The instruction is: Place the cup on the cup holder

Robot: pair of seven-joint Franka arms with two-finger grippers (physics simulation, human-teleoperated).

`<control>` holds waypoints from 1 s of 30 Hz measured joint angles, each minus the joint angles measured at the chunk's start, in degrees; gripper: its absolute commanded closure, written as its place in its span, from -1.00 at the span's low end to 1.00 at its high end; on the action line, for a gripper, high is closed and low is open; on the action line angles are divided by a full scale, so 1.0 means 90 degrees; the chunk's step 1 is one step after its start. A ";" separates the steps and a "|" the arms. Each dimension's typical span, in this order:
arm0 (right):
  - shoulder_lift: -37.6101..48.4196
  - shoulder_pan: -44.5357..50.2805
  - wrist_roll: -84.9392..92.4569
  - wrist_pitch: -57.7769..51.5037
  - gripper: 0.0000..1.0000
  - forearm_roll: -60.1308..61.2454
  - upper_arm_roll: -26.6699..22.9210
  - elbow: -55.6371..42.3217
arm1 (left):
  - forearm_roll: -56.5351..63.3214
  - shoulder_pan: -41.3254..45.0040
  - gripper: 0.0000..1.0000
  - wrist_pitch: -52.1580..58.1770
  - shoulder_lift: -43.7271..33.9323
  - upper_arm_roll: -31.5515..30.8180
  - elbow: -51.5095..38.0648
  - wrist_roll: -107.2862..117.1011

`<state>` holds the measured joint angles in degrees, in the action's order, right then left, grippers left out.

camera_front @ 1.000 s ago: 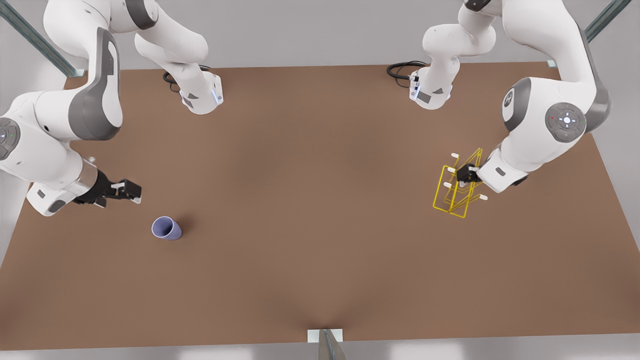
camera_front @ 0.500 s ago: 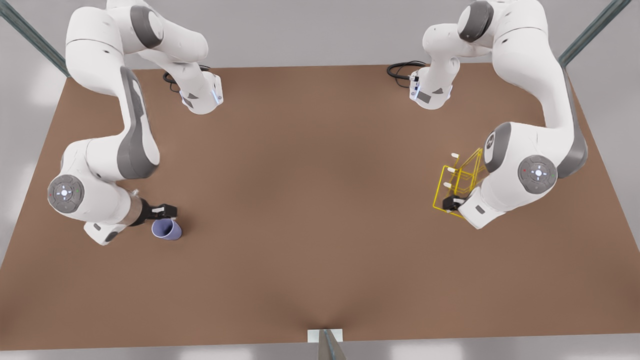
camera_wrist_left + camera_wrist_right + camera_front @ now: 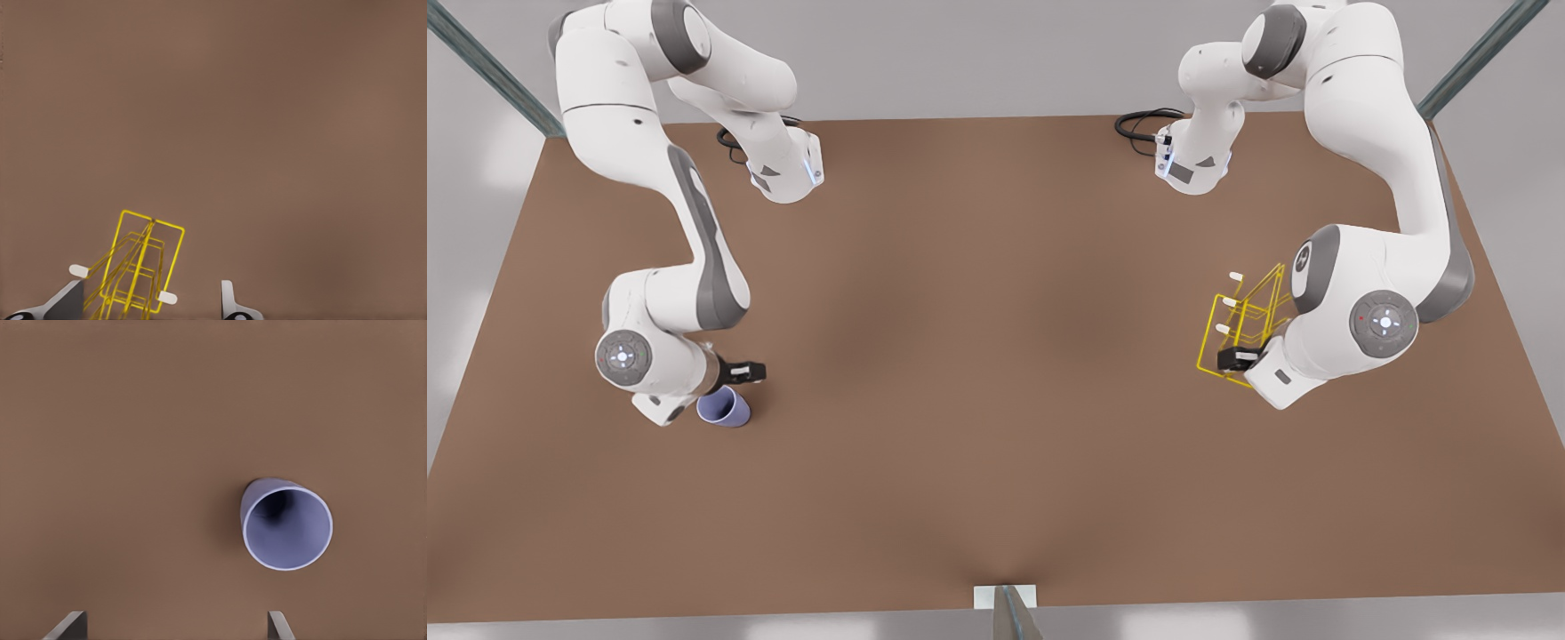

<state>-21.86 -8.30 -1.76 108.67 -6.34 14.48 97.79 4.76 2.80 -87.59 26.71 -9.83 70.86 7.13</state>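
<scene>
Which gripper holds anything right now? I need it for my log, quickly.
Left gripper: open, astride the cup holder, gripping nothing.
Right gripper: open above the cup, empty.

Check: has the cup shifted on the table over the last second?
No. The cup sits at the same spot on the table; only the right gripper has closed in above it.

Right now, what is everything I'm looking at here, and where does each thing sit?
Cup: one, lavender-blue, upright on the table at the front view's left.
Cup holder: one, yellow wire with white-capped pegs, front view's right.
Table: one, brown.
Cables: black, by the arm bases at the far edge.
Right hand: open, just beside the cup.
Left hand: open, at the cup holder.
</scene>
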 measured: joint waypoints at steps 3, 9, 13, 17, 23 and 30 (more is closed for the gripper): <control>-0.0071 -0.0018 -0.0004 0.0310 -1.00 -0.0091 -0.0017 -0.0243 | 0.0013 -0.0007 -1.00 0.0013 0.0000 0.0000 0.0001 0.0015; -0.0359 0.0077 -0.0057 0.0883 -1.00 -0.0150 -0.0056 -0.0221 | 0.0021 0.0008 -1.00 0.0031 -0.0001 0.0000 0.0010 0.0039; -0.0527 0.0046 -0.0145 0.1245 -1.00 -0.0218 -0.0037 -0.0147 | 0.0028 0.0016 -1.00 0.0036 0.0000 0.0000 0.0014 0.0052; -0.0620 0.0000 -0.0220 0.1445 -1.00 -0.0254 -0.0044 -0.0164 | 0.0026 0.0009 -1.00 0.0059 0.0001 0.0000 0.0019 0.0067; -0.0753 -0.0005 -0.0306 0.1666 -1.00 -0.0268 -0.0055 -0.0159 | 0.0024 0.0036 -1.00 0.0084 0.0007 0.0000 0.0020 0.0111; -0.0838 -0.0008 -0.0376 0.1859 -1.00 -0.0279 -0.0057 -0.0137 | 0.0024 0.0055 -1.00 0.0095 0.0009 0.0000 0.0020 0.0175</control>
<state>-29.41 -8.37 -5.15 125.40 -8.85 13.97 96.55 4.97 3.29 -86.74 26.80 -9.83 71.04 8.70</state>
